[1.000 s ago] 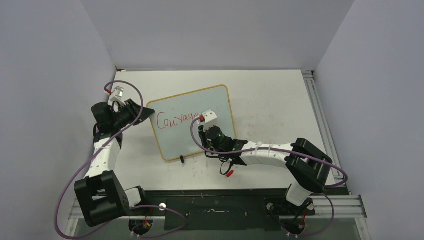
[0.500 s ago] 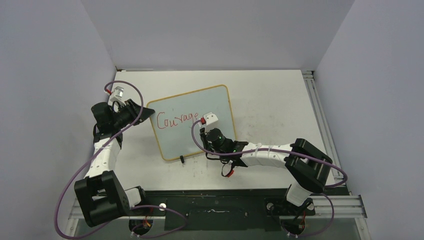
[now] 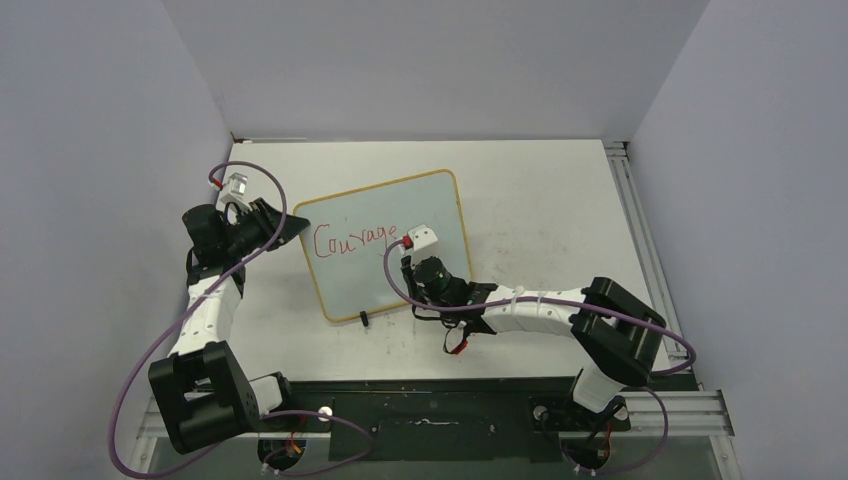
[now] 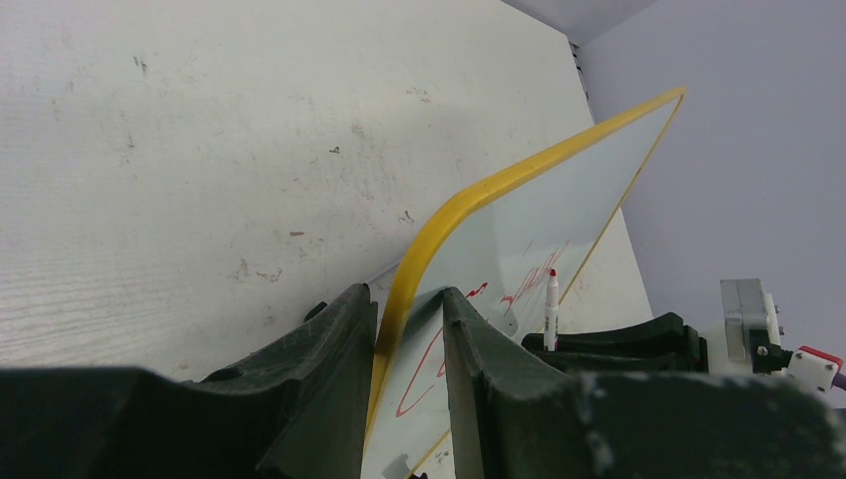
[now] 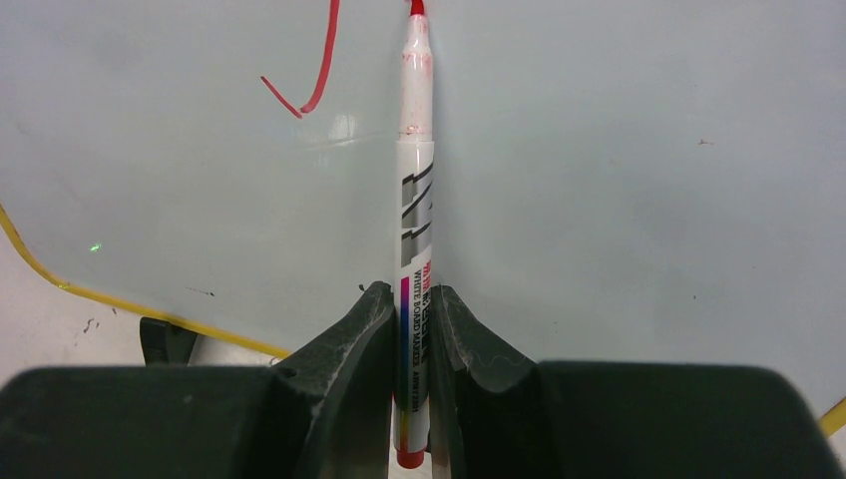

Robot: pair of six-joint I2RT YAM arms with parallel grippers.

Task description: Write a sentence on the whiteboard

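Grey walls on 3 sides, scuffed white bench (image 3: 540,190) underneath.

Top view: whiteboard (image 3: 350,285) sits mid-bench, turned at an angle, w/ a black clip foot (image 3: 363,320) on its near edge. Sentence (image 3: 355,240) so far reads "Courage", red, across the board's upper left. Left gripper (image 3: 283,226) is on the board's left corner. Right gripper (image 3: 410,250) is over the board just right of the last letter; its fingers are hidden under the wrist from here.

Left wrist view: the gripper is clamped on the board's yellow frame (image 4: 469,200) at the rounded corner, one finger on each face, both touching. Red strokes show on the glossy face. Marker (image 4: 550,304) w/ red tip is seen further along the board, in front of the other arm's black gripper. Can't tell if the tip touches.

Right wrist view: the gripper is closed tight on the marker barrel near its back end, fingers pressing both sides. Marker points straight ahead over the board face; its red tip is cut by the pic's top edge, so contact is unclear. A red hooked stroke lies just left of the tip. The yellow frame runs lower left, w/ a clip foot beside it on the bench.
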